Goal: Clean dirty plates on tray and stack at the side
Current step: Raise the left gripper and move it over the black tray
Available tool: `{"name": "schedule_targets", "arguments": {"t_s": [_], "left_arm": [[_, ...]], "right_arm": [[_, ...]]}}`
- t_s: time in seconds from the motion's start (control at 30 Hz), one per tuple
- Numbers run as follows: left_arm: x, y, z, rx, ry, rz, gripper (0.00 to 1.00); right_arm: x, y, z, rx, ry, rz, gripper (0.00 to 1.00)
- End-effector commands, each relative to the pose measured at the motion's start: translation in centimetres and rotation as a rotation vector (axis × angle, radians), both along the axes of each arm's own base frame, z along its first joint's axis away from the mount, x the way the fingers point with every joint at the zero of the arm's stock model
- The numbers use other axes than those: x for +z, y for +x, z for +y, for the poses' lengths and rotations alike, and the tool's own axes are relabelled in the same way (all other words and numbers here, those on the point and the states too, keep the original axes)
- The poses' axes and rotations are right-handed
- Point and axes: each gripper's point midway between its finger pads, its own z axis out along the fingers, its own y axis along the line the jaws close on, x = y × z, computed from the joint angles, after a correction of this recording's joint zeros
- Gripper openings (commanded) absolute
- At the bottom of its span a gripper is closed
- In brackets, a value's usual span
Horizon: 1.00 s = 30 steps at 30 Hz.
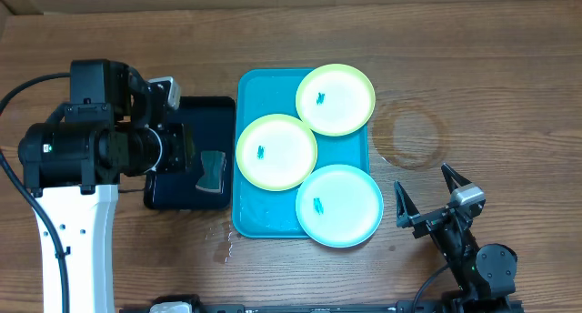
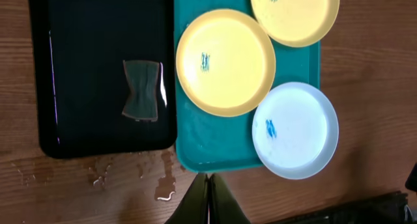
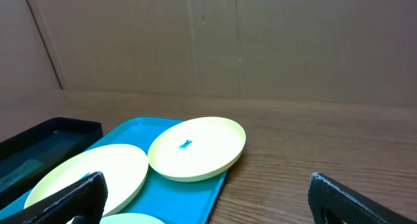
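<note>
— How many plates?
— Three round plastic ones, each blue-smudged: far yellow-green plate [image 1: 336,99], near yellow-green plate [image 1: 276,152], light blue plate [image 1: 339,205]. All lie on one bright turquoise rectangular plastic tray [image 1: 264,220].
— Surroundings?
— Wooden table [image 1: 491,76], cardboard wall [image 3: 260,35]. One black tray [image 1: 209,113] holds one grey-green cloth [image 1: 213,170].
— Grippers?
— Left gripper [image 2: 208,185] clenched, empty; right gripper [image 1: 423,179] spread, empty.

A robotics lab setup: plain cardboard walls [image 3: 195,42] rise beyond the right claw [image 3: 207,201], backing a wood-grain desk [image 3: 326,139].
</note>
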Motion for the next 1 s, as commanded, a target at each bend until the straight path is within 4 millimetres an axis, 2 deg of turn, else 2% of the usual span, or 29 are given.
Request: {"name": "schedule_targets", "arguments": {"t_s": [0.0, 0.47, 0.73, 0.9, 0.97], "left_arm": [[0.7, 0.9, 0.3, 0.072, -0.018, -0.022, 0.04], [0.6, 1.4, 1.1, 0.118, 0.010, -0.027, 0.08], [0.6, 1.5, 1.1, 0.134, 0.007, -0.027, 0.04], [0.2, 2.7, 4.2, 0.317, 0.116, -0.033, 0.05], [-0.5, 2.3, 4.7, 0.331, 0.146, 0.006, 0.08]], "right_arm": [[-0.3, 0.1, -0.3, -0.014, 0.000, -0.001, 1.00], [-0.3, 0.1, -0.2, -0.013, -0.001, 0.002, 1.00], [-0.3, 0.1, -0.2, -0.013, -0.001, 0.002, 1.00], [-0.3, 0.1, -0.2, -0.013, -0.001, 0.002, 1.00], [-0.3, 0.1, -0.2, -0.013, -0.001, 0.001, 1.00]]}}
